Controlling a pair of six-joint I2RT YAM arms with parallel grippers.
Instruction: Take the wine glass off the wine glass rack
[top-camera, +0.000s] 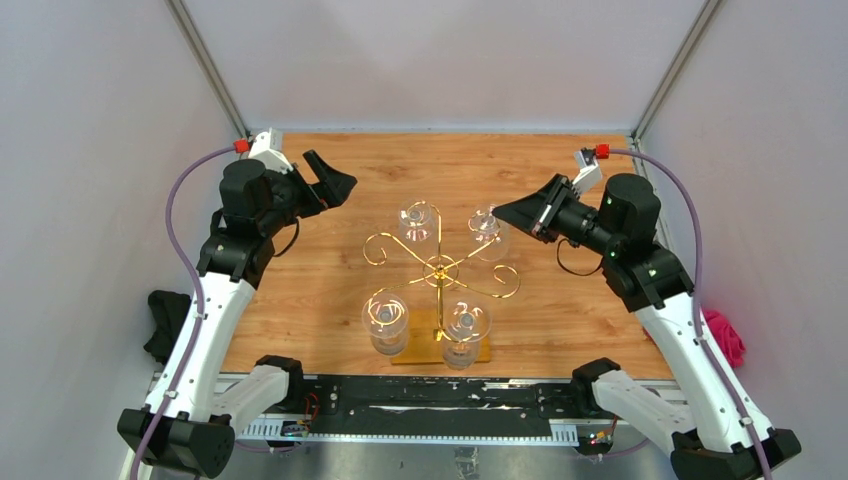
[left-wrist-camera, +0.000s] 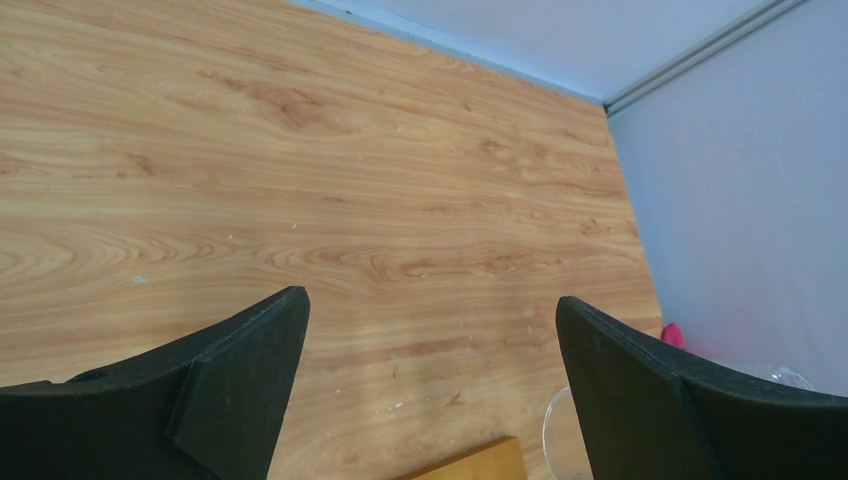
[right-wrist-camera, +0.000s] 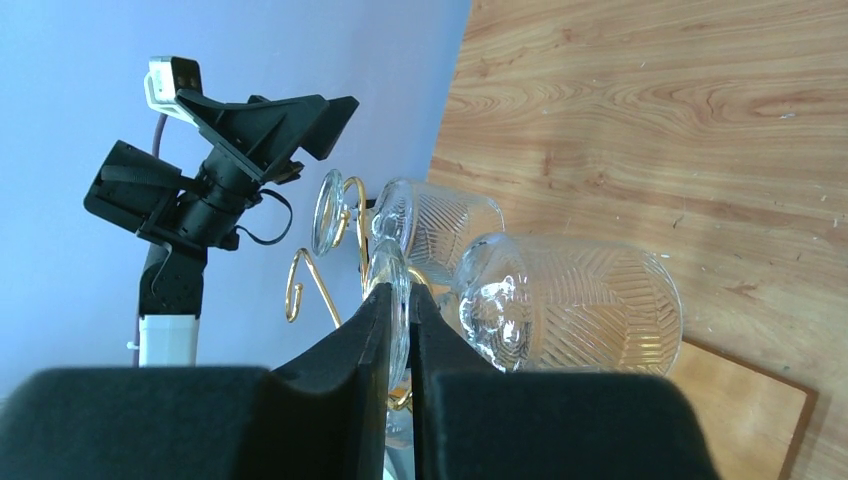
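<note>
The gold wine glass rack (top-camera: 440, 268) stands mid-table on its wooden base (top-camera: 415, 350), with clear wine glasses hanging upside down from its scroll arms. My right gripper (top-camera: 502, 212) is at the back-right wine glass (top-camera: 488, 232). In the right wrist view its jaws (right-wrist-camera: 400, 292) are shut on the thin round foot of that wine glass, whose ribbed bowl (right-wrist-camera: 570, 305) hangs just to the right. A gold arm (right-wrist-camera: 305, 275) curls on the left. My left gripper (top-camera: 335, 180) hovers wide open at the back left, holding nothing (left-wrist-camera: 430, 310).
Three more glasses hang at the back left (top-camera: 416, 222), front left (top-camera: 385, 320) and front right (top-camera: 465, 328). A pink cloth (top-camera: 725, 335) lies off the table's right edge, a black object (top-camera: 165, 320) off its left. Grey walls enclose the table.
</note>
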